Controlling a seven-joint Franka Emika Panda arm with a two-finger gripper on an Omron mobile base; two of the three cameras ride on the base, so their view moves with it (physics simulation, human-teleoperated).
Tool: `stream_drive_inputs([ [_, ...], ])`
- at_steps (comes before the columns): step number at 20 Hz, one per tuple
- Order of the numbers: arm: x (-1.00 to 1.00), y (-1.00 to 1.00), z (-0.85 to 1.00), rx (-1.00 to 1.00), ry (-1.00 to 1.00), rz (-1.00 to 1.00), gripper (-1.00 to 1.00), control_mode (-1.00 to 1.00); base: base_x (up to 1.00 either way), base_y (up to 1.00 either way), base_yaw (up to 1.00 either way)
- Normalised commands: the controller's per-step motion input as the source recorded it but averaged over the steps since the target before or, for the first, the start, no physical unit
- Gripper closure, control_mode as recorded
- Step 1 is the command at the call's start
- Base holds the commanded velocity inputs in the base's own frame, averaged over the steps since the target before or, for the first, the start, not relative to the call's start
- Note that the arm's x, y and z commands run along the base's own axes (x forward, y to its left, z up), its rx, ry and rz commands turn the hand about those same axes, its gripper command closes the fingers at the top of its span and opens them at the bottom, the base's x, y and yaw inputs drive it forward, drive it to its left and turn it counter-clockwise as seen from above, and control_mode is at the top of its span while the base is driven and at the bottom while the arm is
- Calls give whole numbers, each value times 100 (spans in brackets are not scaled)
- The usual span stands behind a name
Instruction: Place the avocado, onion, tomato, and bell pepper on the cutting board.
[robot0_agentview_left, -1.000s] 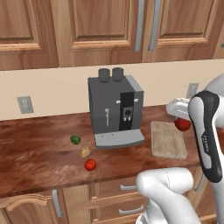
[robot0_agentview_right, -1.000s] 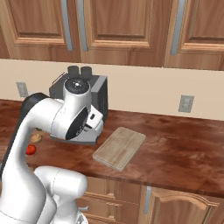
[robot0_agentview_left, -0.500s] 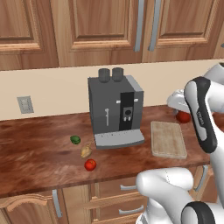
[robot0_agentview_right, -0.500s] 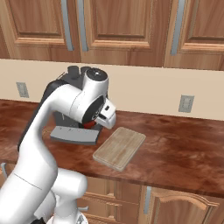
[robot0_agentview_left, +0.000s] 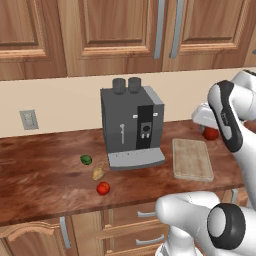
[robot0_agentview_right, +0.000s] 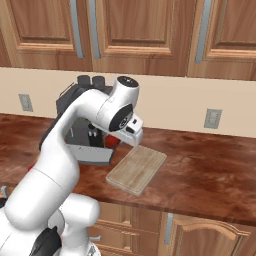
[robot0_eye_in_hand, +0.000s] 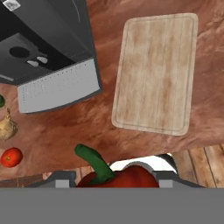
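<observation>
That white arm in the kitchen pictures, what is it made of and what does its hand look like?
The arm is a chain of smooth, rounded glossy white segments, with dark grey to black rings and round caps at the joints. No cables are visible, but there is small lettering on a dark section. It ends in a boxy white hand; the gripper has two small grey fingers, seen from the hand view.

Kitchen: wooden cabinets (robot0_agentview_left: 100, 35), coffee machine (robot0_agentview_left: 131, 125)
</observation>
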Motion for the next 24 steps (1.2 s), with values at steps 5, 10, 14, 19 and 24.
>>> stream_drive_inputs([
  [5,2,-1,-46,-6,-1,7,100,-100,0,0,0],
  [10,22,-3,-34,-3,-1,0,100,-100,0,0,0],
  [14,34,-20,-23,0,2,2,100,-100,0,0,0],
  [19,37,-29,-23,0,7,4,100,-100,0,0,0],
  [24,28,-27,-25,0,10,6,100,-100,0,0,0],
])
